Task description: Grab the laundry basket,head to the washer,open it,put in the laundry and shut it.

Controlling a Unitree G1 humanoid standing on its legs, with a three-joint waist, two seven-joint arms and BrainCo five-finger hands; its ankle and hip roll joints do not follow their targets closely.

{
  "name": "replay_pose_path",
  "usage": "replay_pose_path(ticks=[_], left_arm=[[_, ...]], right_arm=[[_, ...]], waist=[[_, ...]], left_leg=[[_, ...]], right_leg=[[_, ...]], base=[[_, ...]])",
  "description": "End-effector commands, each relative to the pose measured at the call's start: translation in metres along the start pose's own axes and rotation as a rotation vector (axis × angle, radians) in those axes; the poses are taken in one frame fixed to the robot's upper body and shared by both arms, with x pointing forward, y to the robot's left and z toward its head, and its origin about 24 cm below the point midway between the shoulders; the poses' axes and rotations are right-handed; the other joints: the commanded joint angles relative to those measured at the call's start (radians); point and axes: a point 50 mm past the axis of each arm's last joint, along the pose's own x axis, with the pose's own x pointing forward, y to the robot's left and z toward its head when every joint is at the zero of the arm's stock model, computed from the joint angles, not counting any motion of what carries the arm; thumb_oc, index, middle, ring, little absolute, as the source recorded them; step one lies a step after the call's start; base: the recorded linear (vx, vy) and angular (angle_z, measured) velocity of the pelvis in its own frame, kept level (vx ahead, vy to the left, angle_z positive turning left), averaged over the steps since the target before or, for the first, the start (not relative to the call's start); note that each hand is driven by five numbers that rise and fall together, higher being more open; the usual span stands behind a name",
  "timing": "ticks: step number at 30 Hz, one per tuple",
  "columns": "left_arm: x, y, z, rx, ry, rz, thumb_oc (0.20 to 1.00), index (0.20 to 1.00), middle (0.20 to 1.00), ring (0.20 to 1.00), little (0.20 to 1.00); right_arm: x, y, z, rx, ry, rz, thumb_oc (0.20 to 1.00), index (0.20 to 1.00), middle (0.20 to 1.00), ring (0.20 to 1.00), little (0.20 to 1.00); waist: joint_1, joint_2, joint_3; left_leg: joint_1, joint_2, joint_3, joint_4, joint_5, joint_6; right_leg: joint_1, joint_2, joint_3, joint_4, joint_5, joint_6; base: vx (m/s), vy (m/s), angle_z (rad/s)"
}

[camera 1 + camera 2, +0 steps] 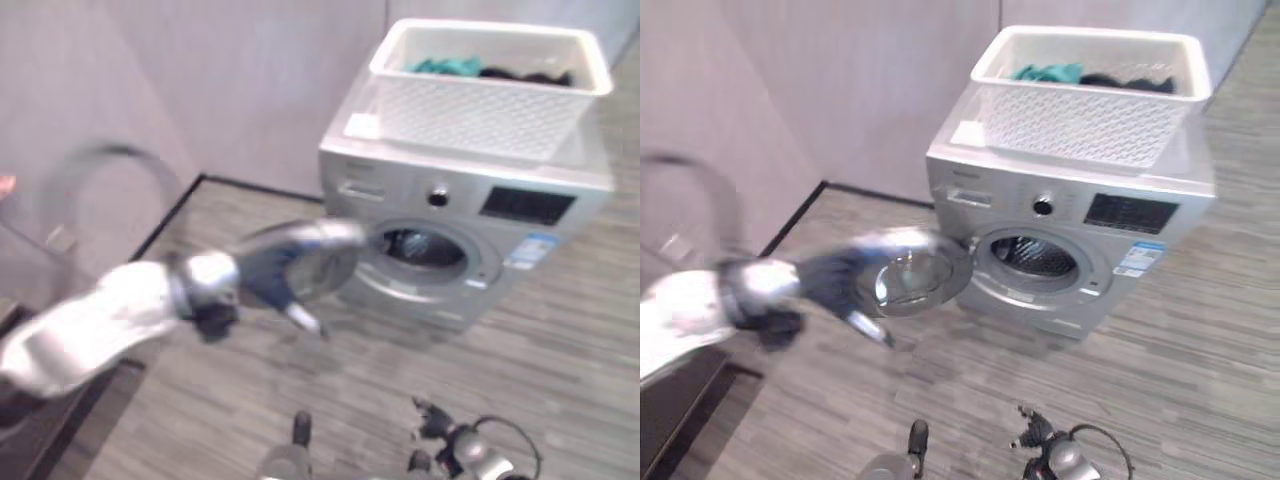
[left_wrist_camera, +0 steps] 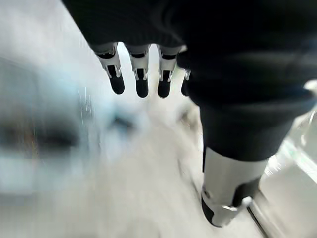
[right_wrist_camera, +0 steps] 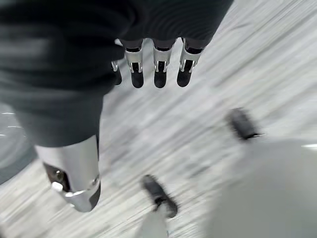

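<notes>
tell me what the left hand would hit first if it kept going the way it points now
Most likely the open washer door. The left hand reaches toward the washer with relaxed fingers and overlaps the door's near edge. Motion blur hides the depth, so whether it already touches cannot be told.

The left arm (image 1: 90, 325) reaches in from the lower left, raised and stretched forward; the left hand (image 1: 262, 275) hangs at its end under its dark cover, fingers (image 2: 141, 74) straight and relaxed, holding nothing; the right hand (image 3: 74, 59) hangs low, fingers (image 3: 159, 69) loosely extended, thumb apart.
</notes>
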Motion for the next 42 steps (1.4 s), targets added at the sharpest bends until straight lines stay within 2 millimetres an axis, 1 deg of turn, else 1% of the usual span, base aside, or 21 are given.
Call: replay_pose_path(ticks=[1, 2, 3, 4, 5, 6, 7, 8, 9, 11, 12, 13, 16, 17, 18, 19, 23, 28, 34, 38, 42], left_arm=[[0.010, 0.006, -0.034, -0.321, 0.036, 0.003, 1.000, 1.000, 1.000, 1.000, 1.000], [0.029, -0.005, -0.067, -0.495, 0.090, 0.007, 1.000, 1.000, 1.000, 1.000, 1.000], [0.041, -0.011, -0.077, -0.568, 0.080, 0.014, 1.000, 1.000, 1.000, 1.000, 1.000], [0.042, -0.011, -0.077, -0.569, 0.076, 0.011, 1.000, 1.000, 1.000, 1.000, 1.000], [0.066, -0.021, -0.092, -0.673, 0.035, 0.059, 1.000, 1.000, 1.000, 1.000, 1.000], [0.078, -0.024, -0.103, -0.725, 0.032, 0.101, 1.000, 1.000, 1.000, 1.000, 1.000], [0.079, -0.025, -0.103, -0.726, 0.028, 0.100, 1.000, 1.000, 1.000, 1.000, 1.000], [0.087, -0.028, -0.118, -0.750, 0.063, 0.145, 1.000, 1.000, 1.000, 1.000, 1.000], [0.091, -0.034, -0.150, -0.755, 0.177, 0.231, 1.000, 1.000, 1.000, 1.000, 1.000], [0.086, -0.040, -0.184, -0.757, 0.323, 0.356, 1.000, 1.000, 1.000, 1.000, 1.000], [0.086, -0.039, -0.184, -0.756, 0.322, 0.356, 1.000, 1.000, 1.000, 1.000, 1.000], [0.083, -0.046, -0.205, -0.769, 0.432, 0.447, 1.000, 1.000, 1.000, 1.000, 1.000], [0.076, -0.059, -0.228, -0.828, 0.574, 0.539, 1.000, 1.000, 1.000, 1.000, 1.000], [0.068, -0.063, -0.237, -0.879, 0.609, 0.592, 1.000, 1.000, 1.000, 1.000, 1.000], [0.068, -0.063, -0.237, -0.879, 0.609, 0.592, 1.000, 1.000, 1.000, 1.000, 1.000], [0.061, -0.068, -0.241, -0.924, 0.614, 0.614, 1.000, 1.000, 1.000, 1.000, 1.000], [0.043, -0.079, -0.251, -0.943, 0.663, 0.647, 1.000, 1.000, 1.000, 1.000, 1.000], [0.033, -0.093, -0.259, -0.935, 0.730, 0.641, 1.000, 1.000, 1.000, 1.000, 1.000], [0.012, -0.094, -0.271, -0.892, 0.837, 0.742, 1.000, 1.000, 1.000, 1.000, 1.000], [0.008, -0.095, -0.274, -0.894, 0.873, 0.768, 1.000, 1.000, 1.000, 1.000, 1.000], [0.006, -0.090, -0.272, -0.896, 0.842, 0.811, 1.000, 1.000, 1.000, 1.000, 1.000]], right_arm=[[0.002, -0.002, 0.017, 0.002, -0.065, -0.020, 1.000, 1.000, 1.000, 1.000, 1.000], [0.000, -0.010, 0.013, 0.013, -0.057, -0.051, 1.000, 1.000, 1.000, 1.000, 1.000], [-0.001, -0.013, 0.009, 0.031, -0.047, -0.069, 1.000, 1.000, 1.000, 1.000, 1.000], [-0.002, -0.014, 0.007, 0.031, -0.043, -0.071, 1.000, 1.000, 1.000, 1.000, 1.000], [-0.006, -0.022, 0.003, 0.041, -0.039, -0.101, 1.000, 1.000, 1.000, 1.000, 1.000], [-0.008, -0.029, 0.000, 0.043, -0.035, -0.125, 1.000, 1.000, 1.000, 1.000, 1.000], [-0.008, -0.030, -0.001, 0.041, -0.031, -0.127, 1.000, 1.000, 1.000, 1.000, 1.000], [-0.010, -0.040, -0.001, 0.051, -0.038, -0.164, 1.000, 1.000, 1.000, 1.000, 1.000], [-0.015, -0.058, -0.004, 0.072, -0.037, -0.229, 1.000, 1.000, 1.000, 1.000, 1.000], [-0.019, -0.065, -0.004, 0.094, -0.049, -0.271, 1.000, 1.000, 1.000, 1.000, 1.000], [-0.019, -0.066, -0.004, 0.094, -0.049, -0.272, 1.000, 1.000, 1.000, 1.000, 1.000], [-0.022, -0.068, -0.002, 0.121, -0.066, -0.294, 1.000, 1.000, 1.000, 1.000, 1.000], [-0.025, -0.064, 0.003, 0.185, -0.105, -0.306, 1.000, 1.000, 1.000, 1.000, 1.000], [-0.027, -0.063, 0.014, 0.238, -0.160, -0.306, 1.000, 1.000, 1.000, 1.000, 1.000], [-0.027, -0.063, 0.014, 0.238, -0.160, -0.306, 1.000, 1.000, 1.000, 1.000, 1.000], [-0.031, -0.064, 0.021, 0.277, -0.213, -0.312, 1.000, 1.000, 1.000, 1.000, 1.000], [-0.040, -0.066, 0.036, 0.315, -0.314, -0.309, 1.000, 1.000, 1.000, 1.000, 1.000], [-0.045, -0.068, 0.045, 0.320, -0.367, -0.304, 1.000, 1.000, 1.000, 1.000, 1.000], [-0.045, -0.068, 0.036, 0.306, -0.335, -0.313, 1.000, 1.000, 1.000, 1.000, 1.000], [-0.045, -0.065, 0.033, 0.318, -0.330, -0.306, 1.000, 1.000, 1.000, 1.000, 1.000], [-0.047, -0.066, 0.028, 0.346, -0.325, -0.322, 1.000, 1.000, 1.000, 1.000, 1.000]], waist=[[-0.033, -0.018, 0.042], [-0.083, -0.029, 0.037], [-0.103, -0.037, 0.031], [-0.100, -0.033, 0.028], [-0.145, -0.050, 0.017], [-0.161, -0.052, 0.010], [-0.161, -0.048, 0.008], [-0.180, -0.054, 0.002], [-0.201, -0.053, -0.010], [-0.210, -0.051, -0.010], [-0.209, -0.050, -0.012], [-0.213, -0.049, -0.014], [-0.222, -0.050, -0.015], [-0.225, -0.051, -0.019], [-0.225, -0.051, -0.019], [-0.222, -0.051, -0.022], [-0.208, -0.047, -0.033], [-0.196, -0.044, -0.040], [-0.176, -0.052, -0.051], [-0.175, -0.058, -0.055], [-0.173, -0.061, -0.062]], left_leg=[[0.052, 0.031, 0.031, 0.106, -0.176, 0.044], [0.076, 0.036, 0.060, 0.095, -0.176, 0.043], [0.085, 0.038, 0.074, 0.086, -0.173, 0.041], [0.087, 0.038, 0.076, 0.083, -0.172, 0.041], [0.102, 0.038, 0.102, 0.058, -0.163, 0.038], [0.110, 0.037, 0.114, 0.041, -0.160, 0.037], [0.112, 0.036, 0.115, 0.038, -0.159, 0.037], [0.120, 0.034, 0.130, 0.021, -0.156, 0.037], [0.130, 0.029, 0.150, 0.004, -0.157, 0.039], [0.135, 0.027, 0.163, 0.000, -0.162, 0.043], [0.131, 0.027, 0.164, 0.000, -0.160, 0.043], [0.125, 0.025, 0.167, 0.000, -0.161, 0.046], [0.112, 0.020, 0.165, 0.000, -0.160, 0.047], [0.102, 0.019, 0.159, 0.000, -0.160, 0.047], [0.102, 0.019, 0.159, 0.000, -0.160, 0.047], [0.099, 0.021, 0.159, 0.000, -0.159, 0.047], [0.098, 0.024, 0.147, 0.000, -0.156, 0.047], [0.099, 0.026, 0.136, 0.000, -0.154, 0.046], [0.091, 0.027, 0.116, 0.000, -0.148, 0.045], [0.090, 0.026, 0.113, 0.000, -0.147, 0.044], [0.089, 0.025, 0.112, 0.000, -0.147, 0.044]], right_leg=[[-0.026, -0.035, 0.060, 0.127, -0.115, 0.006], [-0.039, -0.034, 0.087, 0.140, -0.112, 0.010], [-0.047, -0.033, 0.100, 0.143, -0.110, 0.011], [-0.048, -0.033, 0.102, 0.144, -0.111, 0.012], [-0.060, -0.032, 0.123, 0.139, -0.104, 0.014], [-0.066, -0.033, 0.133, 0.133, -0.101, 0.016], [-0.066, -0.033, 0.133, 0.133, -0.101, 0.016], [-0.071, -0.033, 0.144, 0.123, -0.096, 0.019], [-0.085, -0.032, 0.169, 0.111, -0.089, 0.022], [-0.097, -0.030, 0.189, 0.112, -0.086, 0.022], [-0.100, -0.030, 0.190, 0.111, -0.083, 0.021], [-0.110, -0.030, 0.200, 0.109, -0.081, 0.018], [-0.116, -0.030, 0.199, 0.098, -0.076, 0.014], [-0.122, -0.028, 0.200, 0.091, -0.070, 0.013], [-0.122, -0.028, 0.200, 0.091, -0.070, 0.013], [-0.123, -0.024, 0.201, 0.087, -0.067, 0.011], [-0.109, -0.019, 0.189, 0.077, -0.070, 0.006], [-0.094, -0.016, 0.175, 0.071, -0.072, 0.003], [-0.075, -0.013, 0.150, 0.060, -0.074, -0.002], [-0.071, -0.010, 0.146, 0.057, -0.074, -0.004], [-0.067, -0.009, 0.144, 0.053, -0.071, -0.003]], base=[[0.09, 0.053, -0.62], [0.06, 0.034, -0.52], [0.07, 0.033, -0.52], [0.06, 0.038, -0.68], [0.06, 0.043, -0.59], [0.06, 0.044, -0.40], [0.03, 0.039, -0.31], [0.04, 0.059, -0.22], [0.04, 0.069, -0.14], [0.01, 0.039, -0.25], [-0.01, 0.026, -0.57], [-0.01, 0.020, -0.49], [-0.01, 0.002, -0.08], [0.00, 0.000, 0.00], [-0.01, -0.038, 0.00], [0.00, -0.033, -0.02], [0.00, -0.010, 0.00], [0.00, -0.014, 0.05], [-0.01, -0.020, 0.10], [-0.01, -0.011, 0.06], [-0.01, -0.008, 0.07]])
